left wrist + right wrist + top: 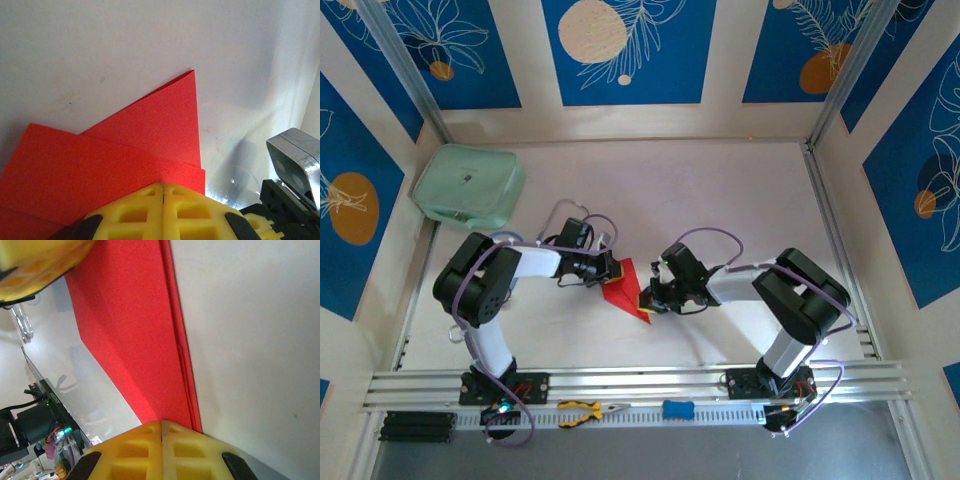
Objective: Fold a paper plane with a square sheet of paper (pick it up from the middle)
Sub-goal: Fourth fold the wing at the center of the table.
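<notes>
The left pincer [611,272] was closed tight on one edge of the folded red paper [626,285]. The right pincer [649,300] was closed tight on the opposite edge, so the paper spanned the gap between them above the pale surface [720,200]. A pointed flap reached out ahead of the left pincer's yellow fingers [135,212], and layered edges ran ahead of the right pincer.

Far desk: bare desk [720,190] up to the back wall, open for passage.
Far-left corner: blocked by mint-green pouch [468,186].
Centre: left hand [615,272] and right hand [648,300], clamped on folded red paper [628,288], bar crossing.
Near rail: pliers [585,410] lying there.
</notes>
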`<action>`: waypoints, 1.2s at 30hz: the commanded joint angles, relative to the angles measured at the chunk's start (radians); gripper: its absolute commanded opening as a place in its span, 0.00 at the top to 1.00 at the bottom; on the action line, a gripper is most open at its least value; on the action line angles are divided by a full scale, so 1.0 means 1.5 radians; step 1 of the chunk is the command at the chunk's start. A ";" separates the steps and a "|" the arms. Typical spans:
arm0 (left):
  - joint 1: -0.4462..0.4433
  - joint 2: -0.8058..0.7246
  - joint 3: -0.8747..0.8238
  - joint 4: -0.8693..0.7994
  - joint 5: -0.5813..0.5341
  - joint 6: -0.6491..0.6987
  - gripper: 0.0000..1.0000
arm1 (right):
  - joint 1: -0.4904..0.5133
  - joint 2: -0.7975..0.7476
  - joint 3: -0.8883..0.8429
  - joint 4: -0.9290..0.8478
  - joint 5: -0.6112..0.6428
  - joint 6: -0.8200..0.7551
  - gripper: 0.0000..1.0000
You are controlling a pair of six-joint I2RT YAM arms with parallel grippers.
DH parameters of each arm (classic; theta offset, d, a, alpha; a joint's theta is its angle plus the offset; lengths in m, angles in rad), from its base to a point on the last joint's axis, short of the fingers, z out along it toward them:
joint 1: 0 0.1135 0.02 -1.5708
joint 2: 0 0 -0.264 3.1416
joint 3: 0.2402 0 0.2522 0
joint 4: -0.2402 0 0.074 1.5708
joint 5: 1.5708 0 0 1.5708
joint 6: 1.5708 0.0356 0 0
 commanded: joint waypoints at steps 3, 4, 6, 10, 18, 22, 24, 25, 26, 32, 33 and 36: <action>0.014 0.031 -0.023 -0.026 -0.043 0.011 0.98 | 0.008 -0.027 0.058 -0.065 0.007 -0.021 0.99; 0.013 0.031 -0.022 -0.027 -0.042 0.012 0.98 | 0.011 -0.021 0.067 -0.069 0.010 -0.022 0.99; 0.014 0.032 -0.022 -0.029 -0.042 0.015 0.98 | 0.021 0.000 0.094 -0.074 0.015 -0.023 0.98; 0.013 0.032 -0.022 -0.028 -0.040 0.014 0.98 | 0.032 0.051 0.139 -0.095 0.042 -0.023 0.99; 0.014 0.033 -0.020 -0.029 -0.039 0.015 0.99 | 0.039 0.125 0.102 -0.063 0.047 0.006 0.99; 0.015 0.035 -0.019 -0.032 -0.042 0.018 0.99 | 0.039 0.100 0.074 -0.031 0.021 0.018 0.98; 0.015 0.039 -0.016 -0.030 -0.041 0.017 0.99 | 0.034 0.079 0.075 -0.023 0.009 0.015 0.98; 0.015 0.039 -0.016 -0.030 -0.041 0.017 0.99 | 0.031 0.069 0.076 -0.021 0.005 0.013 0.98; 0.016 0.039 -0.016 -0.031 -0.041 0.017 0.99 | 0.030 0.058 0.076 -0.022 0.005 0.011 0.98; 0.015 0.038 -0.017 -0.034 -0.041 0.019 0.99 | 0.032 0.017 0.037 -0.016 0.006 0.010 0.98; 0.016 0.037 -0.015 -0.035 -0.041 0.019 0.99 | 0.032 0.017 0.026 -0.014 0.007 0.012 0.98; 0.016 0.035 -0.016 -0.036 -0.043 0.019 0.99 | 0.035 0.030 -0.006 -0.009 0.014 0.020 0.98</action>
